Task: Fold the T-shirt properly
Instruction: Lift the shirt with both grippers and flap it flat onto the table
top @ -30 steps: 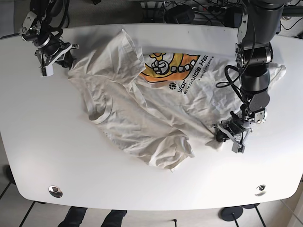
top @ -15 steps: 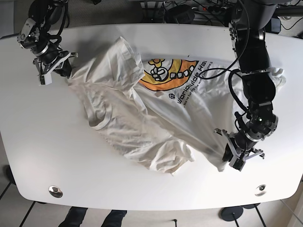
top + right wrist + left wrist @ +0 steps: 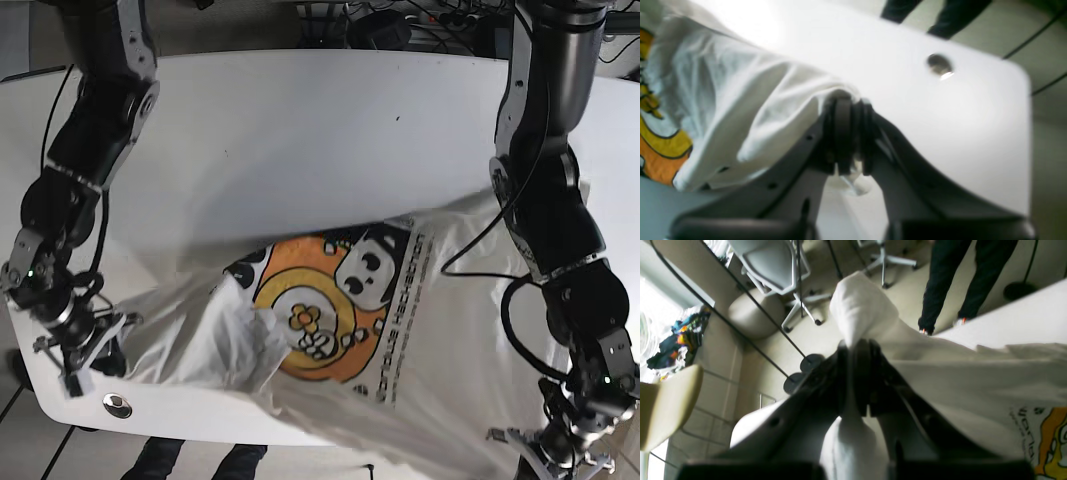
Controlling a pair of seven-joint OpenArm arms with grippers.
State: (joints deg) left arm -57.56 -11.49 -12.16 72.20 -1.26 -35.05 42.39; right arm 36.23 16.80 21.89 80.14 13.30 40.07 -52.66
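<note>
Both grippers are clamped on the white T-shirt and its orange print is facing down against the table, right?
Not quite. Both the left gripper and right gripper are shut on the T-shirt, but the base view shows the orange print facing up.

This is looking like a robotics lab or research office rather than a home: two black robot arms are reaching over a rounded white desk (image 3: 300,110) that is standing on a pale tiled floor (image 3: 753,380). Behind the desk, a tangle of cables and power strips (image 3: 420,25) is lying along the far edge, and grey office chairs on castors (image 3: 780,270) are standing about. A person in dark trousers (image 3: 960,276) is standing close to the desk, and black round-footed stands (image 3: 803,371) are resting on the floor nearby.
</note>
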